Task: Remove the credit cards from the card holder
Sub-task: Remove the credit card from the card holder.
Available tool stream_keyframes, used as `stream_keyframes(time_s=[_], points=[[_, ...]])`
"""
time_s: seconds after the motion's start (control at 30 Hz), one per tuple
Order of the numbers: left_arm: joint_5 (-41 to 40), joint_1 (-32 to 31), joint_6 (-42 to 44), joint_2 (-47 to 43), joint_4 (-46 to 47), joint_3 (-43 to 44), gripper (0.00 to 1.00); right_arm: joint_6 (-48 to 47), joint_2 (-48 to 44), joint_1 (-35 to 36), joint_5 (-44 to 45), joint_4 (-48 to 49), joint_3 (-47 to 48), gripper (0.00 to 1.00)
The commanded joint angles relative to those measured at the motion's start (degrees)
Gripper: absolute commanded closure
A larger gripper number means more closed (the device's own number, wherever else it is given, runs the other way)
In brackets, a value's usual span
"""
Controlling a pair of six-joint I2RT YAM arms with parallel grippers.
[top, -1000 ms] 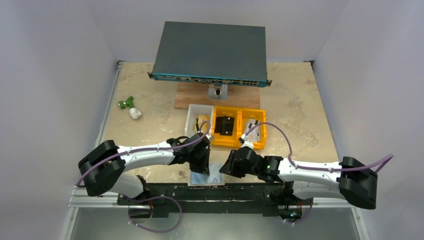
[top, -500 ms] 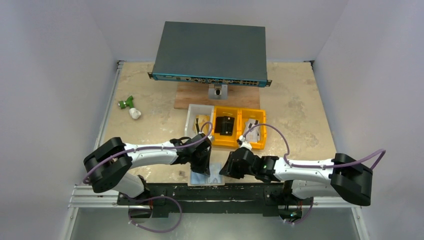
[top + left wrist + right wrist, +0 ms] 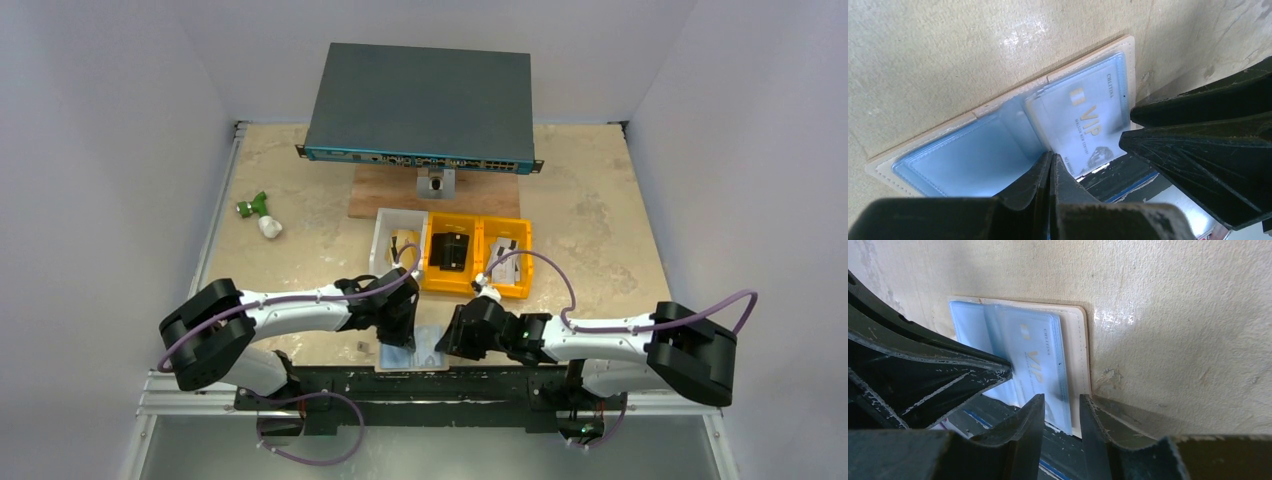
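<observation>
1. Your left tool (image 3: 1049, 167), fingers pressed together, meets the open card holder (image 3: 965, 160) at the fold between its blue panels.
2. A VIP card (image 3: 1088, 125) sits in the panel on the side toward your right tool (image 3: 1060, 407).
3. That tool, narrowly spread, straddles the same panel's outer corner; contact cannot be told.
4. The holder lies flat on the bench (image 3: 948, 50), under both tools.

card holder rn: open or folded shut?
Open. The card holder lies spread flat on the table, blue inside up, both panels side by side; a VIP card shows in one.
</observation>
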Motion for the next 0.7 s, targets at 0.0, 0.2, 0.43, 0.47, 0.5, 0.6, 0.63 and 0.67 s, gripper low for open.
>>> stream_keyframes(time_s=[0.0,0.2,0.43,0.47,0.5,0.6,0.63,0.67], points=[[-2.21,0.26,0.34,-1.42,-1.11,-0.67,1.00,0.85,1.25,0.01,-0.18,2.41,-0.62,0.67],[-1.54,0.26,0.29,1.77,0.91,-1.08,1.00,0.78,2.23,0.01,-0.79,4.49,-0.68,0.67],[-0.41,0.25,0.03,3.55,2.91,-1.20,1.00,-0.44,4.14,0.01,-1.08,6.95,0.90,0.67],[-0.32,0.23,0.03,3.53,2.96,-1.20,1.00,-0.54,4.57,0.01,-1.12,7.24,1.02,0.67],[-0.25,0.23,0.01,3.46,3.01,-1.20,1.00,-0.60,4.79,-0.01,-1.10,7.40,1.39,0.68],[0.15,0.26,0.03,3.14,3.46,-1.28,1.00,-0.72,4.73,0.01,-0.95,7.13,2.15,0.71],[0.41,0.26,0.03,2.97,3.61,-1.24,1.00,-0.81,4.42,0.01,-0.93,6.82,2.34,0.74],[0.55,0.26,0.05,2.56,3.73,-1.28,1.00,-0.91,4.03,0.01,-0.93,6.48,2.55,0.77]])
